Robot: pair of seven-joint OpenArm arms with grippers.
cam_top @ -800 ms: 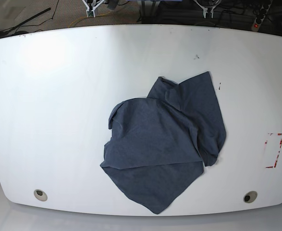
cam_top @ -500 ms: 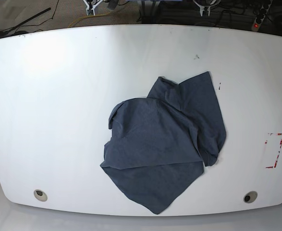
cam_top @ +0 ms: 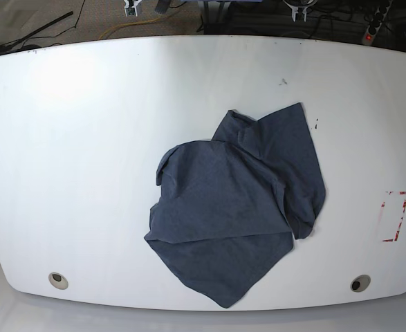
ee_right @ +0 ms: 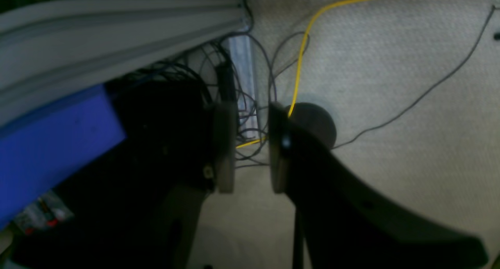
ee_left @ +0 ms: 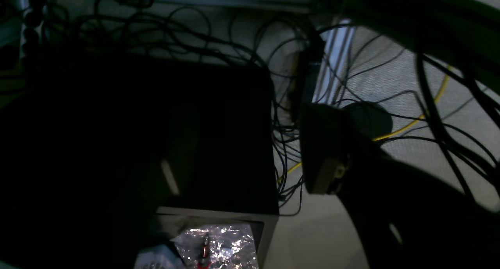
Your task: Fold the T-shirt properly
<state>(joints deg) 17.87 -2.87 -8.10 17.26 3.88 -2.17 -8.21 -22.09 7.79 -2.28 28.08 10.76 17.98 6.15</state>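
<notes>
The dark slate-blue T-shirt (cam_top: 237, 200) lies crumpled and partly folded over itself on the white table (cam_top: 85, 138), right of centre, with one corner reaching the near edge. Both grippers are far from it, beyond the table's far edge. Only the tips of my right gripper (cam_top: 131, 7) and my left gripper (cam_top: 299, 10) show in the base view. In the right wrist view my right gripper (ee_right: 252, 151) has a small gap between its fingers and holds nothing. In the left wrist view one finger (ee_left: 322, 155) shows, set wide of centre; the other is lost in the dark.
Two round holes (cam_top: 59, 279) (cam_top: 360, 283) sit near the table's front edge. A red-marked rectangle (cam_top: 394, 216) is at the right. Below the wrists are a carpeted floor with tangled cables, a yellow cable (ee_right: 300, 54), a blue box (ee_right: 50, 132) and a dark case (ee_left: 175, 136).
Both gripper tips have drawn back toward the top edge of the base view. The T-shirt has not moved.
</notes>
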